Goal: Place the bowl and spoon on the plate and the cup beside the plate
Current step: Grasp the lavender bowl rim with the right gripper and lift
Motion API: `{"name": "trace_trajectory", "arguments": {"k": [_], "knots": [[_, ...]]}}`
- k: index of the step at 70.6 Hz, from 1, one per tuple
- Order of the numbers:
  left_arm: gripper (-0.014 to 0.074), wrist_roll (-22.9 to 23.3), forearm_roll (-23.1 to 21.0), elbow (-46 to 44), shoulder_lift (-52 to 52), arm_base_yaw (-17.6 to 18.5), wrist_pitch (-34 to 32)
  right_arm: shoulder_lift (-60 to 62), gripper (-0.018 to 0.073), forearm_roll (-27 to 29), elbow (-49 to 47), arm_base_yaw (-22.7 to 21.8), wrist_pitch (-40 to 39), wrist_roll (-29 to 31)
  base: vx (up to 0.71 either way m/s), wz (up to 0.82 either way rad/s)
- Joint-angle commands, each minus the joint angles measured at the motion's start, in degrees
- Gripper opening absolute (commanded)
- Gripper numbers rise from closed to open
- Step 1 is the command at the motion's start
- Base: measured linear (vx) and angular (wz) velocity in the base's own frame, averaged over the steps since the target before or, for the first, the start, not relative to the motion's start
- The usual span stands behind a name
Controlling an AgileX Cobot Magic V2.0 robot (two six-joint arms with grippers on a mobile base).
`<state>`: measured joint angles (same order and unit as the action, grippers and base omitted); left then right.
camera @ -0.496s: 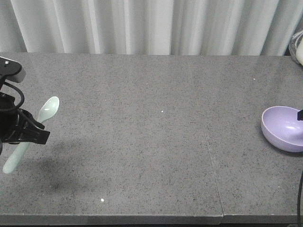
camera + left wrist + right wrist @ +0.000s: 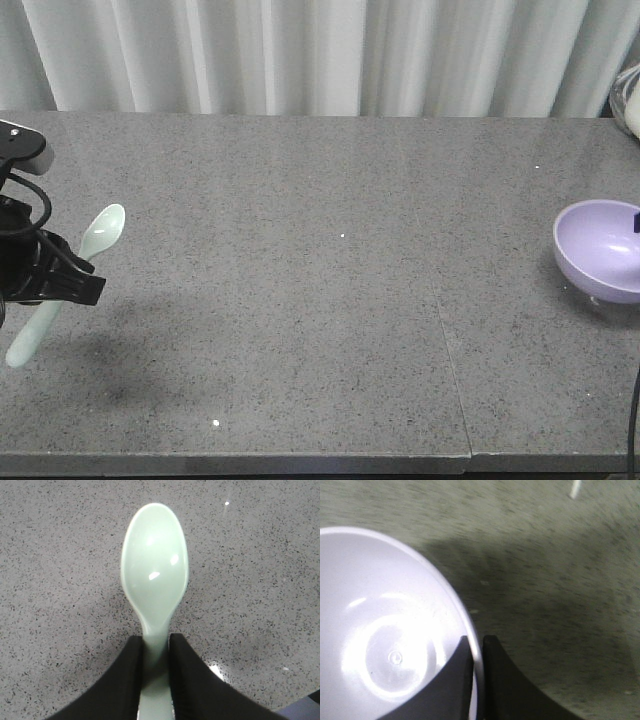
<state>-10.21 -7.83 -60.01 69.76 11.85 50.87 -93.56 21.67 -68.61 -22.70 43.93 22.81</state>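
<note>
Fingers [image 2: 120, 680] of the left gripper [image 2: 156, 647] clamp the spoon [image 2: 155, 570] by its handle, above the left edge of the table [image 2: 320, 330]. At the right edge, the right gripper [image 2: 476, 642] pinches the bowl [image 2: 385, 630] by its rim.

On left gripper [image 2: 155, 642]: 2 smooth blk fingers [image 2: 195, 680], looped blk cable [image 2: 46, 205], blk housing [image 2: 22, 145].

Brightly and evenly lit from above in the front view, sharp all over. Soft dark shadow at near left on the table [image 2: 300, 300], below the spoon [image 2: 105, 230]. Two small white glints on the spoon in the left wrist view. Washed out with glare inside the bowl [image 2: 385, 630] in the right wrist view; blurred and smeared over the tabletop, with a broad shadow to the right of the rim.
</note>
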Motion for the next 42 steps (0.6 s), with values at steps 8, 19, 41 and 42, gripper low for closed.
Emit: {"name": "trace_trajectory", "arguments": {"k": [8,19,41,42], "knots": [[0.008,0.2,-1.01,-1.27,-1.49,0.24,-2.89,9.42,-0.0006,3.44,-1.84,8.76,3.18,1.2,0.0,0.0],[0.008,0.2,-1.01,-1.27,-1.49,0.24,-2.89,15.39,-0.0006,4.51,-1.84,14.97,4.19,0.5,0.0,0.0],[0.008,0.2,-1.01,-1.27,-1.49,0.24,-2.89,22.81,-0.0005,4.4,1.39,26.32,4.81,-1.92,0.0,0.0],[0.008,0.2,-1.01,-1.27,-1.49,0.24,-2.89,23.33,-0.0005,4.4,2.64,26.72,4.43,-2.13,0.0,0.0]]}}
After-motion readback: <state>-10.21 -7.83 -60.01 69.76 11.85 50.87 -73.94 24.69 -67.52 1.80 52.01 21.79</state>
